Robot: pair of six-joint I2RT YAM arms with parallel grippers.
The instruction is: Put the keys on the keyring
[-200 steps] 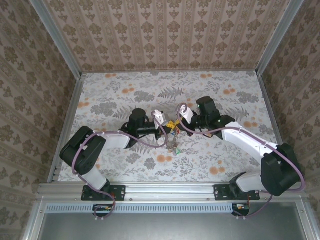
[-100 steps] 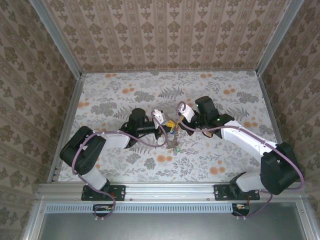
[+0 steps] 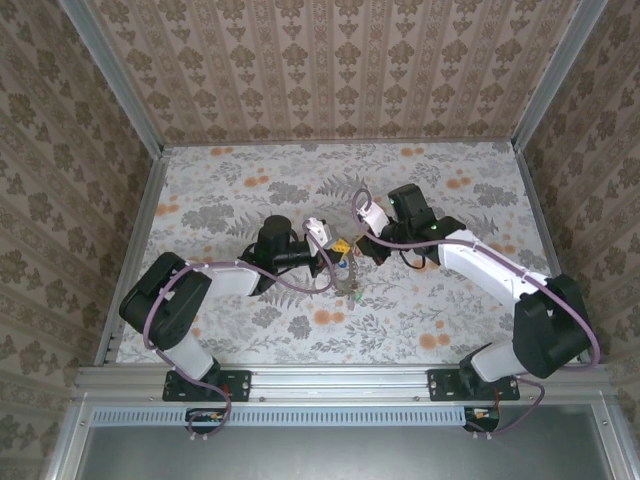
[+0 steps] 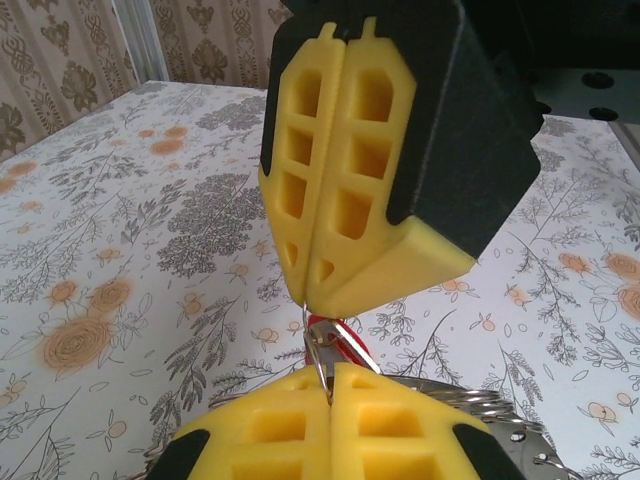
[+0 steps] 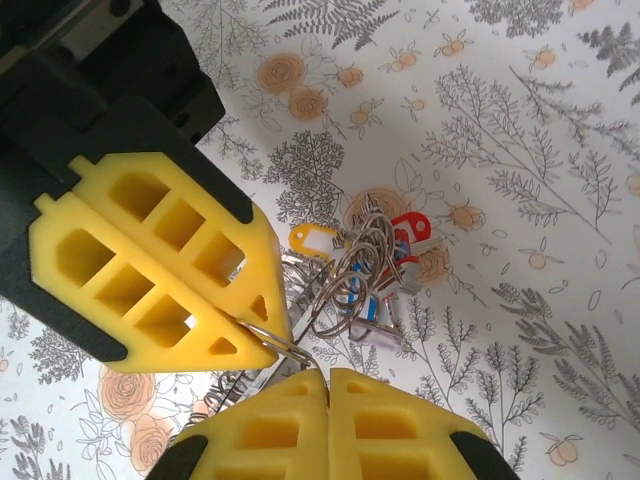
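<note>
Keys [image 5: 385, 265] hang bunched on the keyring [image 5: 268, 338], over mid-table [image 5: 560, 150]. Left pincer [image 4: 330, 385] and right pincer [image 5: 328, 385] are both pressed together, pinching its wire tip to tip. Judgement: hold one grip firm, regrip with the other only, avoid twisting the hoop.

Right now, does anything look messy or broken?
Only the keys: they're bunched in a messy tangle of wire loops pinched by both shut jaws, coloured heads pointing every way. Nothing looks spilled or broken on the table.
</note>
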